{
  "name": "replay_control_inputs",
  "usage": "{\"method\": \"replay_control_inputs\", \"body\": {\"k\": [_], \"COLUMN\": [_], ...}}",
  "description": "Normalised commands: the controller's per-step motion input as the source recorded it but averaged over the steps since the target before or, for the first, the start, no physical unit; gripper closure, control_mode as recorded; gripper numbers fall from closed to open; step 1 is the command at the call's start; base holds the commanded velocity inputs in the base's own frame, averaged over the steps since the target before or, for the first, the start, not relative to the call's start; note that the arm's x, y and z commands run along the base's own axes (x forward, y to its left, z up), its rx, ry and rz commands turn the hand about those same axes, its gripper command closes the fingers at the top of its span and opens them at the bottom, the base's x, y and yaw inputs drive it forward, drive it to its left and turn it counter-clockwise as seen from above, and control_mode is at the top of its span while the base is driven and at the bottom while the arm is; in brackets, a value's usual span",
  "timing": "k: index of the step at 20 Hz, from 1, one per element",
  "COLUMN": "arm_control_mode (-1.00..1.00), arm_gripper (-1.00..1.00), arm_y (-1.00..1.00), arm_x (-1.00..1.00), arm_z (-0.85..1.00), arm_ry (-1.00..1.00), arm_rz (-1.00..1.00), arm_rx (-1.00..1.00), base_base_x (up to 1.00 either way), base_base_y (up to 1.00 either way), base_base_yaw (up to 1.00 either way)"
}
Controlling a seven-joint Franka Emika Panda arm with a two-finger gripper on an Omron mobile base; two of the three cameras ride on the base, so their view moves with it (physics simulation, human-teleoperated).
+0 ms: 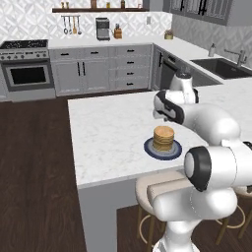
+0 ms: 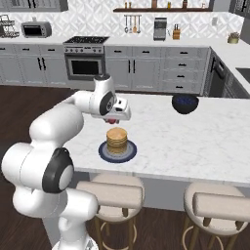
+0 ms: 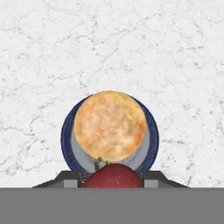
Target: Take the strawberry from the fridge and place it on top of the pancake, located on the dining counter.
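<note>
In the hand view the red strawberry (image 3: 111, 176) sits between my two dark fingertips (image 3: 68, 178), so my gripper (image 3: 111, 180) is shut on it. Straight below lies the golden-brown pancake (image 3: 109, 125) on its dark blue plate (image 3: 66, 131), on the white marbled dining counter (image 3: 175, 65). From the right base view my gripper (image 2: 114, 120) hangs just above and behind the pancake (image 2: 116, 140), a bit of red strawberry (image 2: 113, 120) showing under the hand. In the left base view the pancake (image 1: 163, 138) stands in front of my hand. The fridge is out of view.
A dark blue bowl (image 2: 185, 103) rests on the counter to the right of the plate. Two padded stools (image 2: 113, 191) (image 2: 217, 204) stand at the counter's near edge. Grey cabinets and a stove (image 2: 85, 56) line the back wall; a sink (image 1: 224, 66) sits at right.
</note>
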Motion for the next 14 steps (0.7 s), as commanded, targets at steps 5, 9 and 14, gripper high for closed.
{"method": "replay_control_inputs", "body": {"k": [5, 9, 14], "arm_control_mode": [-1.00, -1.00, -1.00], "arm_gripper": [1.00, 1.00, 1.00], "arm_y": [0.00, 0.00, 0.00], "arm_x": [0.31, 0.23, 0.01], "arm_z": [-0.31, -0.39, -0.33], "arm_ry": [0.00, 0.00, 0.01], "arm_rz": [-0.01, 0.00, 0.00], "arm_rx": [0.00, 0.00, 0.00], "base_base_x": [0.00, 0.00, 0.00], "base_base_y": [0.00, 0.00, 0.00], "base_base_yaw": [0.00, 0.00, 0.00]}}
